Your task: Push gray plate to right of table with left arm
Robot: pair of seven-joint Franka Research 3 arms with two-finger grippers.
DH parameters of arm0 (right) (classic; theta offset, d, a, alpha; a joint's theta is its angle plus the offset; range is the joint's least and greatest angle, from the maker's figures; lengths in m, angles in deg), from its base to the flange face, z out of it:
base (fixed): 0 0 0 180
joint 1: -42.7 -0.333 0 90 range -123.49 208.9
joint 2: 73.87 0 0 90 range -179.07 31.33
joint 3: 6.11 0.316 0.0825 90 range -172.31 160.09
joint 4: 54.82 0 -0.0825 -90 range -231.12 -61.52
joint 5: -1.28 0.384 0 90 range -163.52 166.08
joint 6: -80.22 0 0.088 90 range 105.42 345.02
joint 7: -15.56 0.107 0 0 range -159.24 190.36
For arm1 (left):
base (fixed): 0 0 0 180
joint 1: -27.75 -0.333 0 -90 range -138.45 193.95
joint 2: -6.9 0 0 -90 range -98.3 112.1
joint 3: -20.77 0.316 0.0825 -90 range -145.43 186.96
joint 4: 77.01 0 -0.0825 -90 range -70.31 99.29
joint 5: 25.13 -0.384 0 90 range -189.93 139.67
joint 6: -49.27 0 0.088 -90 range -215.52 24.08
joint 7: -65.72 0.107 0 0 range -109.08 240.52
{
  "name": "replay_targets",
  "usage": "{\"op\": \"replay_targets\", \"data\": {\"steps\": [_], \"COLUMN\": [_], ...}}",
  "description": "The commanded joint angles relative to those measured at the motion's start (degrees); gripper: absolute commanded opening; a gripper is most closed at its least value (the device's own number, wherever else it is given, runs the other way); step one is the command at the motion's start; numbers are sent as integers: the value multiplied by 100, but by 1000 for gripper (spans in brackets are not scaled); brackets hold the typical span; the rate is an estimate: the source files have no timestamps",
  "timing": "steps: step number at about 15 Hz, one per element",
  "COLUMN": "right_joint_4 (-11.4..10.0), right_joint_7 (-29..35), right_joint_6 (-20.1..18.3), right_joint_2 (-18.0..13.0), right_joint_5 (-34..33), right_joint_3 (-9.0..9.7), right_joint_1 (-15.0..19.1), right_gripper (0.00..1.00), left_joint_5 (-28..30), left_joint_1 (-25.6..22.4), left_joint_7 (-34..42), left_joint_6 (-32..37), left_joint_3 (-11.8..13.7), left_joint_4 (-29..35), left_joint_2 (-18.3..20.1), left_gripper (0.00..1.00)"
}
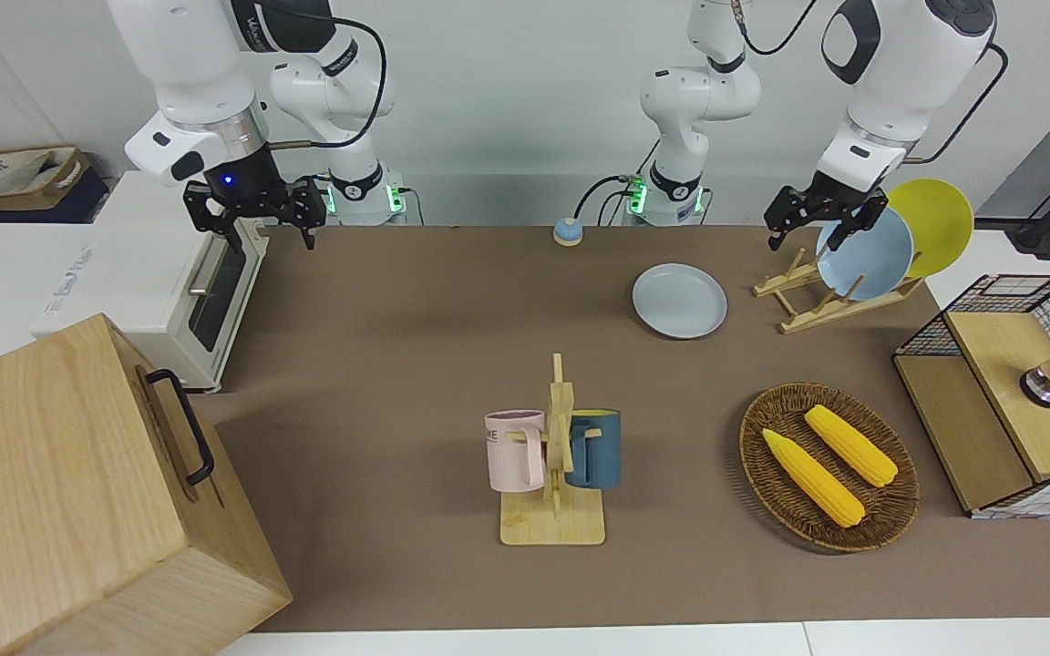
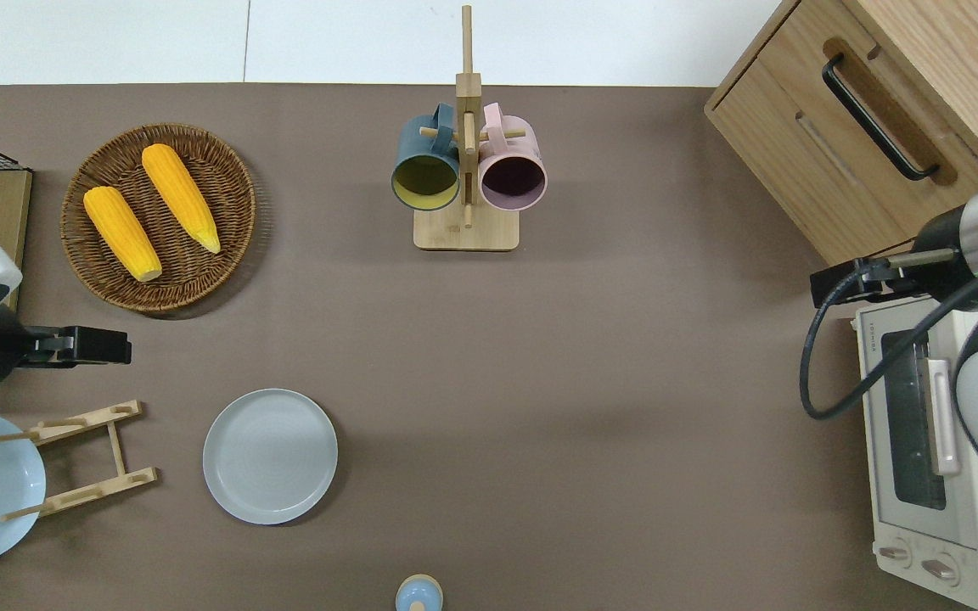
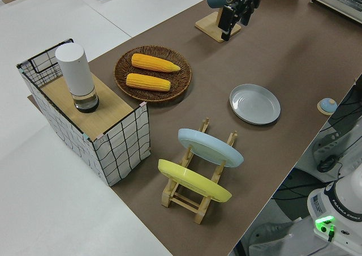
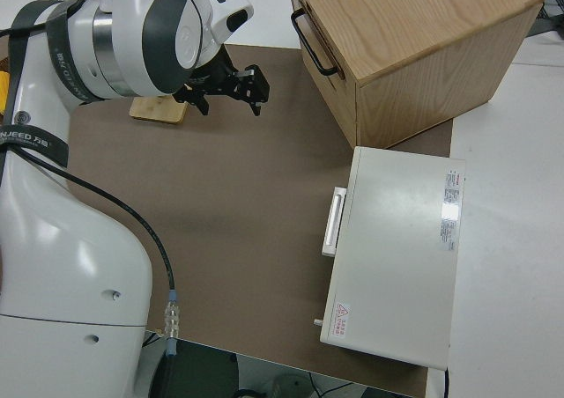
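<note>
The gray plate [image 1: 680, 300] lies flat on the brown table [image 1: 397, 364], beside the wooden plate rack [image 1: 817, 305] and toward the middle from it. It also shows in the overhead view [image 2: 270, 456] and the left side view [image 3: 255, 103]. My left gripper [image 1: 808, 235] is open and empty, up in the air. In the overhead view it [image 2: 120, 346] hangs over bare table between the corn basket [image 2: 200, 280] and the rack [image 2: 81, 458], apart from the plate. My right arm is parked, its gripper [image 1: 270, 239] open.
The rack holds a sky-blue plate [image 1: 867, 255] and a yellow plate [image 1: 935, 223]. A mug tree [image 2: 466, 229] with two mugs stands mid-table, farther from the robots. A small blue bell [image 2: 418, 592] sits near the robots' edge. A toaster oven [image 2: 939, 458] and wooden cabinet [image 2: 862, 127] fill the right arm's end.
</note>
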Motion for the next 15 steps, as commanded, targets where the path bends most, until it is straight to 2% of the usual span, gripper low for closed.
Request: {"op": "replay_targets", "data": {"steps": [1,10,15], "right_joint_4": [8,8,8], "right_joint_7": [18,18,27], "right_joint_6": [-59,-59,-59], "right_joint_2": [-33,-33,-33], "right_joint_5": [40,40,40], "right_joint_3": [-1,-1,-1], "right_joint_1": [4,4,4], "right_gripper": [983,983,983], "left_joint_5": [-2,-2,7], "left_joint_1": [60,7,42], "left_joint_7": [32,-30,-47], "left_joint_6": [-8,132,159], "left_joint_3": [44,52,44], "left_joint_4": [-56,14,400], "left_joint_2": [19,80,238], "left_gripper": [991,993,993]}}
